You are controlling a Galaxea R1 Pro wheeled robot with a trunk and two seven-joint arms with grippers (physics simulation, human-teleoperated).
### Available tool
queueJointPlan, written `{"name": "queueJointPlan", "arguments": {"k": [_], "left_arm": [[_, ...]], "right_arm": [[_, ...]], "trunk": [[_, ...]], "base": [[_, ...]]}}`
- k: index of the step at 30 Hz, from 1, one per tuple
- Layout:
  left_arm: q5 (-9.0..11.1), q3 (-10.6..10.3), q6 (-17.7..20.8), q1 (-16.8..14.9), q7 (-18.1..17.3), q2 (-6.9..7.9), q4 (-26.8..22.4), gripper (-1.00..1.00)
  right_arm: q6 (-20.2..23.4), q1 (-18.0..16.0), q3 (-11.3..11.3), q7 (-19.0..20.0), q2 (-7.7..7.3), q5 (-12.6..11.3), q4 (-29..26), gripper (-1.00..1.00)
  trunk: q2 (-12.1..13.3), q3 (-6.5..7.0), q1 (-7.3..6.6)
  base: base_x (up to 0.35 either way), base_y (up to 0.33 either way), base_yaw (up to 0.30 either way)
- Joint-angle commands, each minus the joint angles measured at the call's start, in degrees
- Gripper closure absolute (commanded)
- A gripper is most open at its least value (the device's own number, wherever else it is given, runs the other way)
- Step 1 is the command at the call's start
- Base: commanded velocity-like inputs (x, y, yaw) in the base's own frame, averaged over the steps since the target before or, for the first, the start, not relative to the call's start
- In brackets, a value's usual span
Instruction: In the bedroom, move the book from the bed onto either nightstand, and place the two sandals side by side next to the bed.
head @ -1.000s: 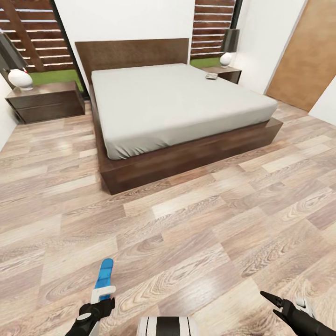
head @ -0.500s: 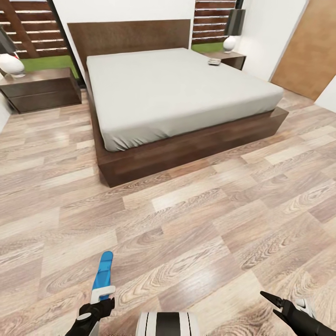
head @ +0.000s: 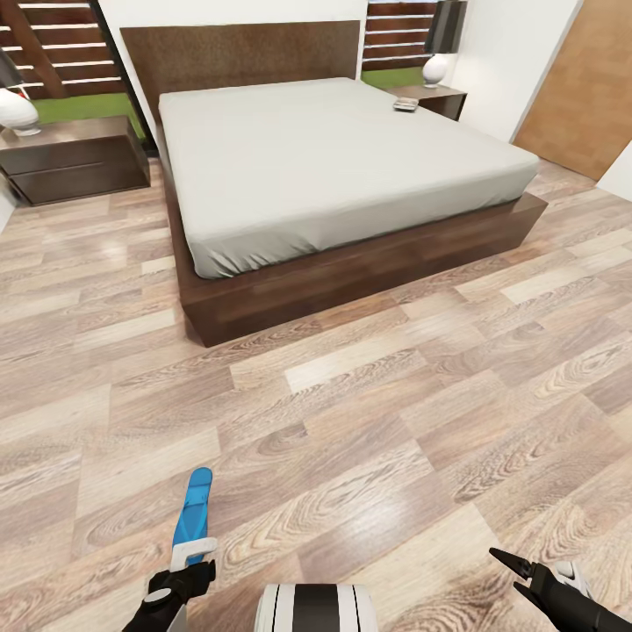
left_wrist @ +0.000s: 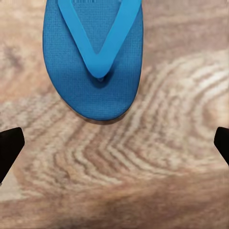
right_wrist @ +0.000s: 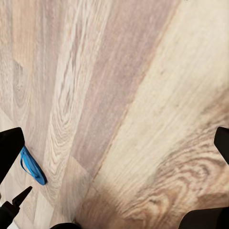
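Your head has tilted down in the last second. The whole head view has shifted, but the things in the room did not move. The blue sandal [head: 196,513] has shifted with the floor planks and lies in front of your left pincer, so I judge it is not carried. In the left wrist view, too, the fingertips [left_wrist: 9,152] stand wide at the sides, apart from the sandal, so the pincer is open. Your right pincer [head: 518,570] is released and holds nothing.

The mattress is not bare. A small flat thing, probably the book [head: 405,104], lies on its edge, beside the nightstand [head: 443,98] near the door [head: 579,79]. If so, that part is not done. The other nightstand [head: 75,162] carries only a lamp, and its drawers are closed. What remains, I think, is to move the book onto a nightstand, and to pick up this sandal and lay it beside the other near the bed frame.
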Motion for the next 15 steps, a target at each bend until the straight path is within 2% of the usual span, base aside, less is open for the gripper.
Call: {"name": "queueJointPlan", "arguments": {"k": [1, 7, 15], "left_arm": [[0.4, 0.1, 0.3, 0.0, 0.1, 0.0, -0.1, -1.0], [0.4, 0.1, 0.3, 0.0, 0.1, 0.09, -0.1, -1.0], [0.4, 0.1, 0.2, 0.0, 0.1, 0.16, -0.1, -1.0]], "right_arm": [[0.4, 0.0, -0.1, 0.0, 0.01, -0.3, 0.0, -1.0], [0.4, 0.0, -0.1, 0.0, 0.01, -0.3, 0.0, -1.0], [0.4, 0.0, -0.1, 0.0, 0.01, -0.3, 0.0, -1.0]], "trunk": [[0.0, -0.04, 0.0], [0.0, -0.04, 0.0], [0.0, -0.04, 0.0]], "base": [[0.114, 0.0, 0.0], [0.204, 0.0, 0.0], [0.052, 0.0, 0.0]]}}
